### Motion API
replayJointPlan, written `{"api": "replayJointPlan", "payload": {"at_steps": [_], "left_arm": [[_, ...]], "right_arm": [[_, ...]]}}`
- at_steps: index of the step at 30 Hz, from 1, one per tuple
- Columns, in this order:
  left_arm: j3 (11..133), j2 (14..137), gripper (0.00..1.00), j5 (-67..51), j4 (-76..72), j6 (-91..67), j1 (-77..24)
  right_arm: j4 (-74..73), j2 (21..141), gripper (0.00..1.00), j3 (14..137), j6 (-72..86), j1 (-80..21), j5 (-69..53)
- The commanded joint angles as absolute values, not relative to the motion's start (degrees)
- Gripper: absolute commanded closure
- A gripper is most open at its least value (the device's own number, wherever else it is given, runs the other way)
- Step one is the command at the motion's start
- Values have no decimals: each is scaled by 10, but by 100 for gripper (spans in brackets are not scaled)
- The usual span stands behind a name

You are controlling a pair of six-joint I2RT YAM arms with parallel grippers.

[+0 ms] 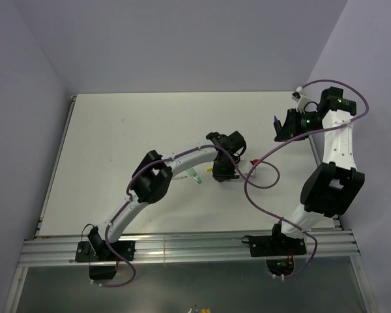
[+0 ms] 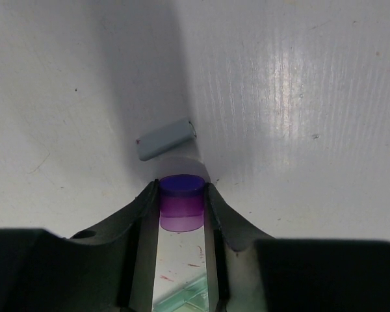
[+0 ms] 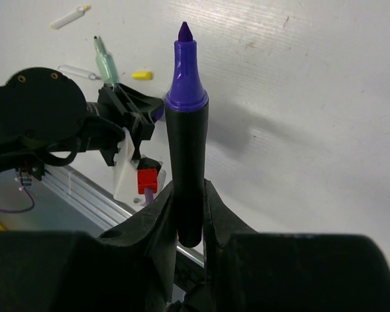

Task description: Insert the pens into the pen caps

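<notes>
My left gripper point(image 2: 181, 188) is shut on a purple pen cap point(image 2: 181, 203), which stands upright between the fingertips just above the table. Just beyond it, a grey pen cap point(image 2: 166, 140) lies on its side. Part of the translucent green pen point(image 2: 185, 296) shows between the fingers, below the cap. My right gripper point(image 3: 188, 188) is shut on the black pen point(image 3: 185, 130), its purple tip pointing away from the wrist. In the top view the left gripper point(image 1: 225, 171) is mid-table and the right gripper point(image 1: 280, 130) is raised at the far right.
In the right wrist view, a pale yellow-white pen point(image 3: 69, 17), the green pen point(image 3: 105, 62), a clear pen point(image 3: 78, 71) and a yellow cap point(image 3: 142, 75) lie beyond the left arm. A purple cable point(image 1: 264, 186) loops between the arms. Walls enclose the table on three sides.
</notes>
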State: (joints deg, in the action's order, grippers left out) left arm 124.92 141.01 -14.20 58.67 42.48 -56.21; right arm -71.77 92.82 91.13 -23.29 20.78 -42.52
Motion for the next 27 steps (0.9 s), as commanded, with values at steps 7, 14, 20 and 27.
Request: {"api": "replayJointPlan", "payload": {"at_steps": [7, 14, 20, 27], "left_arm": [[1215, 1324, 100, -213, 597, 320, -553], [1215, 1213, 100, -229, 562, 211, -504], [1203, 1108, 100, -238, 463, 51, -420], [1076, 926, 100, -17, 241, -198, -344]], "right_arm": [[-693, 937, 100, 1026, -178, 162, -453], [-670, 954, 100, 1126, -117, 132, -454], [-592, 937, 100, 1151, -49, 91, -436], [-382, 861, 100, 1018, 83, 15, -409]]}}
